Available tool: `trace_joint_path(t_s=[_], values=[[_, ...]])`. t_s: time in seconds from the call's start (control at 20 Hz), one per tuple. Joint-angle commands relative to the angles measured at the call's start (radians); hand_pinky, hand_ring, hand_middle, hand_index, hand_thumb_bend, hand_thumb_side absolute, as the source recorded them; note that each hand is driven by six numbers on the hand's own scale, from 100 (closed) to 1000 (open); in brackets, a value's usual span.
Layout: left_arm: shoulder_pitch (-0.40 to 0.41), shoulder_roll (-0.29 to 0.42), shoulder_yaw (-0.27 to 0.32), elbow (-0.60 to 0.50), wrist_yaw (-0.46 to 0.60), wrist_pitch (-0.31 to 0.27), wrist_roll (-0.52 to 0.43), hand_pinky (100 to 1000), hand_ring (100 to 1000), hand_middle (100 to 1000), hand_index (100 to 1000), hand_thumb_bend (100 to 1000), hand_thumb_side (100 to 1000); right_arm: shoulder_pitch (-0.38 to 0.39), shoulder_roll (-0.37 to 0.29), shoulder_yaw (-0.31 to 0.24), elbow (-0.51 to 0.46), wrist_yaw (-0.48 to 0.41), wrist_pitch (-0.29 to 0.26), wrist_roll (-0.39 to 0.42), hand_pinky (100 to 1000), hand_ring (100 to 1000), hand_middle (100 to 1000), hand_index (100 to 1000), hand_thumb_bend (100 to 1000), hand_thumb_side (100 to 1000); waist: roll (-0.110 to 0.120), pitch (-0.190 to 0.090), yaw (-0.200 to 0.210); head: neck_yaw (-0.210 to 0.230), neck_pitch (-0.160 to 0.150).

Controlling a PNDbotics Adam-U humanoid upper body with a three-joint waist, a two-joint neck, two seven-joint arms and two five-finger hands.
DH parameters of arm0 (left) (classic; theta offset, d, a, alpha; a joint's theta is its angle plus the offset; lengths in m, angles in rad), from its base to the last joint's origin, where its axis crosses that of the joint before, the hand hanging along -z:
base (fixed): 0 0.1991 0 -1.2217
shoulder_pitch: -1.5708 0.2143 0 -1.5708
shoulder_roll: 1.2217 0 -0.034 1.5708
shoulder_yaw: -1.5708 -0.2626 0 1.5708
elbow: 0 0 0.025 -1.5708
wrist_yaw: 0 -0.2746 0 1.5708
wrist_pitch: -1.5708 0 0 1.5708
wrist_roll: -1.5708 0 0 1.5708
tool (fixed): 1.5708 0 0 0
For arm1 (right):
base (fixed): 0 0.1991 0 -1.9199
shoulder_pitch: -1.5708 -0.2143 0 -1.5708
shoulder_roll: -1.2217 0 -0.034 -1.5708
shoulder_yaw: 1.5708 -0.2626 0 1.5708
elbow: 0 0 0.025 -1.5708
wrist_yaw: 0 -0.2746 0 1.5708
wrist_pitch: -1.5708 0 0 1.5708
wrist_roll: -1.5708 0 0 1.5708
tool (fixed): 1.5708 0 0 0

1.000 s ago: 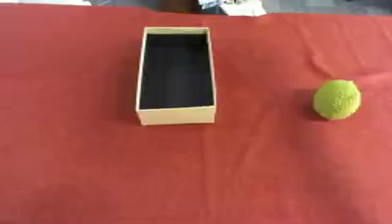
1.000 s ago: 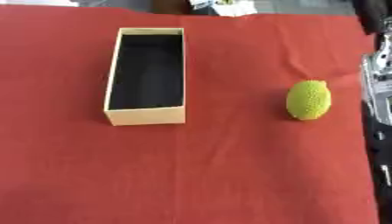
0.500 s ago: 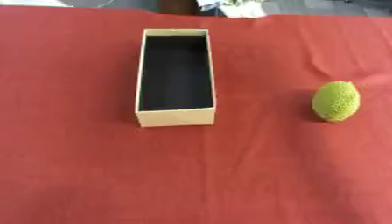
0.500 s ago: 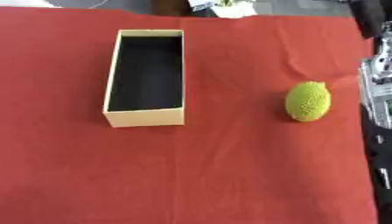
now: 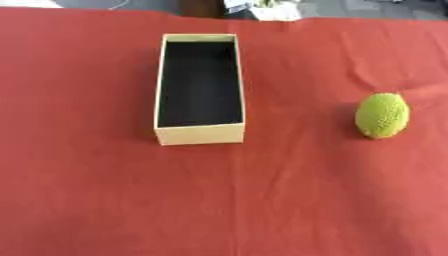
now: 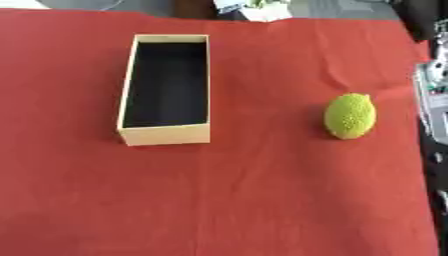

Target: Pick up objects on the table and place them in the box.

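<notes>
- Box (image 5: 199,135) – tan walls, dark inside, near table's (image 5: 114,200) far edge.
- Bumpy green fruit (image 5: 381,115) toward right edge, well apart; red cloth between.
- Neither hand visible – state unknown.

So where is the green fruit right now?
The green fruit lies on the red cloth at the right, apart from the open box.

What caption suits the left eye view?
Empty tan box and bumpy green fruit apart on red cloth.

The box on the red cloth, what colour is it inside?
The box is black inside, with pale tan walls; the left eye view shows it best.
</notes>
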Motion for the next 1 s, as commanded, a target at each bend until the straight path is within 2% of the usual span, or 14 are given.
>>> trace_joint_path(t_s=[0.05, 0.25, 0.4, 0.45, 0.85, 0.95, 1.0], values=[[0.004, 0.029, 0.004, -0.015, -0.004, 0.001, -0.001, 593, 823, 844, 686, 199, 719, -0.021, -0.114, 0.061, 0.011, 0.054, -0.019, 0.049, 859, 885, 838, 906, 100, 638, -0.001, -0.027, -0.003, 0.004, 0.010], [0.009, 0.033, 0.002, -0.015, -0.006, 0.004, -0.003, 593, 823, 844, 686, 198, 719, -0.017, -0.215, 0.146, 0.042, 0.116, -0.075, 0.111, 892, 916, 880, 933, 100, 573, -0.005, -0.034, -0.004, 0.003, 0.015], [0.010, 0.034, 0.000, -0.015, -0.006, 0.004, -0.004, 593, 823, 845, 686, 198, 719, -0.012, -0.271, 0.181, 0.055, 0.165, -0.123, 0.160, 904, 925, 892, 943, 100, 521, -0.005, -0.035, -0.004, 0.001, 0.016], [0.011, 0.034, 0.001, -0.015, -0.006, 0.004, -0.005, 593, 824, 845, 686, 198, 719, -0.008, -0.282, 0.185, 0.060, 0.181, -0.140, 0.176, 911, 931, 898, 950, 100, 492, -0.005, -0.035, -0.004, 0.002, 0.017], [0.018, 0.037, 0.002, -0.015, -0.011, 0.006, -0.005, 593, 825, 846, 686, 198, 721, 0.056, -0.320, 0.175, 0.140, 0.306, -0.266, 0.302, 946, 962, 914, 974, 100, 573, -0.007, -0.040, -0.019, 0.009, 0.021], [0.020, 0.037, 0.003, -0.015, -0.013, 0.006, -0.004, 593, 825, 846, 686, 197, 721, 0.073, -0.326, 0.164, 0.163, 0.318, -0.296, 0.340, 954, 969, 919, 976, 100, 538, -0.007, -0.041, -0.023, 0.011, 0.022], [0.022, 0.037, 0.003, -0.015, -0.014, 0.006, -0.004, 593, 825, 846, 686, 197, 721, 0.075, -0.327, 0.148, 0.162, 0.311, -0.306, 0.410, 959, 971, 919, 974, 100, 509, -0.007, -0.042, -0.027, 0.013, 0.024]])
